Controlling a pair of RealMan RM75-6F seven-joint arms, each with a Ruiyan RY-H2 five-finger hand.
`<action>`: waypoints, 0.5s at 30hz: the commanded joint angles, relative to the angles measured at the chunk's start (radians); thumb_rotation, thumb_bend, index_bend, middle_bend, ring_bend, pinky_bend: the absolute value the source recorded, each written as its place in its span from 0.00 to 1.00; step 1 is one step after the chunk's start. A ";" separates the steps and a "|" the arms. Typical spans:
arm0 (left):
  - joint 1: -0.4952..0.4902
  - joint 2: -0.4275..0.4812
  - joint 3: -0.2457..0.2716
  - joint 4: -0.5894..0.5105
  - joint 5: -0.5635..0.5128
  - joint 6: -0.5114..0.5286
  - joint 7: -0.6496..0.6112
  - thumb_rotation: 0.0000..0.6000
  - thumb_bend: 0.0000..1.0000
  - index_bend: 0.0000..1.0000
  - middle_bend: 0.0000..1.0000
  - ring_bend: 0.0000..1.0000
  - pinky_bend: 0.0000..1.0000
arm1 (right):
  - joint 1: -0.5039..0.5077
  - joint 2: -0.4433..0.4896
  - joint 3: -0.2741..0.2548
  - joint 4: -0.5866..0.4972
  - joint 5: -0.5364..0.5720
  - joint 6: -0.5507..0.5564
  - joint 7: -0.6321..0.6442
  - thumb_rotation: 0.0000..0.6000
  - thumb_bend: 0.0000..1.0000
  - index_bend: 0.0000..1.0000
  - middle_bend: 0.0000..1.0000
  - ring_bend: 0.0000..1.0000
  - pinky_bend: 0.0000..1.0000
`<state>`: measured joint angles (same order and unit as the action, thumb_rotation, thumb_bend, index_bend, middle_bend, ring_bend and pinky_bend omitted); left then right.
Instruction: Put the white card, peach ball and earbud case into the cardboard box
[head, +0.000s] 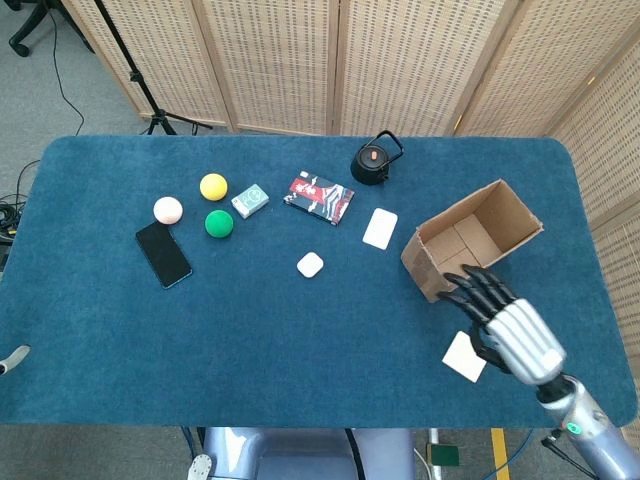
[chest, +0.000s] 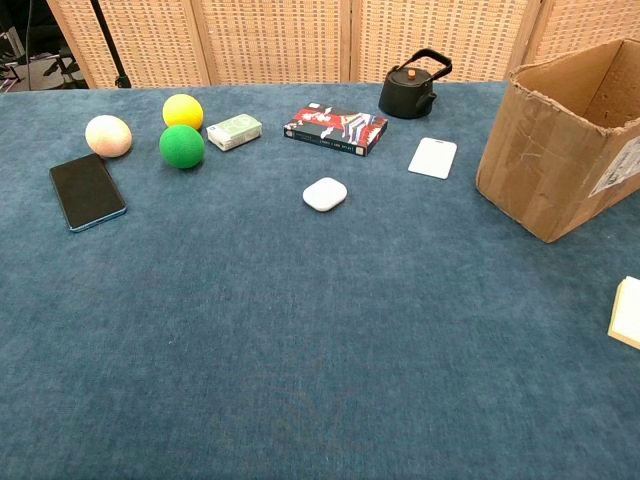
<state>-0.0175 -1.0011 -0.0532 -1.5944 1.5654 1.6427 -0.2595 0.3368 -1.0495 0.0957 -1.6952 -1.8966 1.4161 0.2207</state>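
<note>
A wide desk (head: 300, 340) with rounded corners fills the room's middle, covered in deep blue felt-like cloth with a soft nap. Behind it stand folding screens (head: 400, 60) of pale woven cane in wooden frames, on grey carpet. Over on the right side lies an open cardboard box (head: 470, 240), brown and creased, its edges a bit ragged. The right hand (head: 505, 325), black-fingered with a silvery metal back, hovers just in front of the box with fingers partly closed and nothing in them, above a square pale pad (head: 465, 356). Of the left hand only a grey tip (head: 12, 358) shows at the desk's edge, too little to tell how it is held. The smooth, flat white card (head: 380, 228) lies left of the box. The round, matte peach ball (head: 168, 210) sits far left beside a glossy black phone (head: 163, 253). The small, pebble-shaped white earbud case (head: 310, 264) rests mid-desk.
</note>
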 joint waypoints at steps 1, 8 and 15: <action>-0.008 0.002 -0.005 -0.005 -0.014 -0.018 0.003 1.00 0.01 0.00 0.00 0.00 0.09 | 0.231 -0.021 0.112 -0.203 0.189 -0.372 -0.157 1.00 1.00 0.20 0.14 0.02 0.10; -0.014 0.014 -0.010 -0.012 -0.038 -0.043 -0.011 1.00 0.01 0.00 0.00 0.00 0.09 | 0.384 -0.150 0.202 -0.222 0.462 -0.548 -0.403 1.00 1.00 0.20 0.14 0.02 0.10; -0.014 0.023 -0.013 -0.009 -0.043 -0.048 -0.036 1.00 0.01 0.00 0.00 0.00 0.09 | 0.533 -0.311 0.245 -0.104 0.790 -0.562 -0.710 1.00 1.00 0.20 0.14 0.04 0.12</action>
<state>-0.0313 -0.9789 -0.0658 -1.6039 1.5228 1.5957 -0.2946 0.7795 -1.2670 0.3055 -1.8564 -1.2520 0.8747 -0.3548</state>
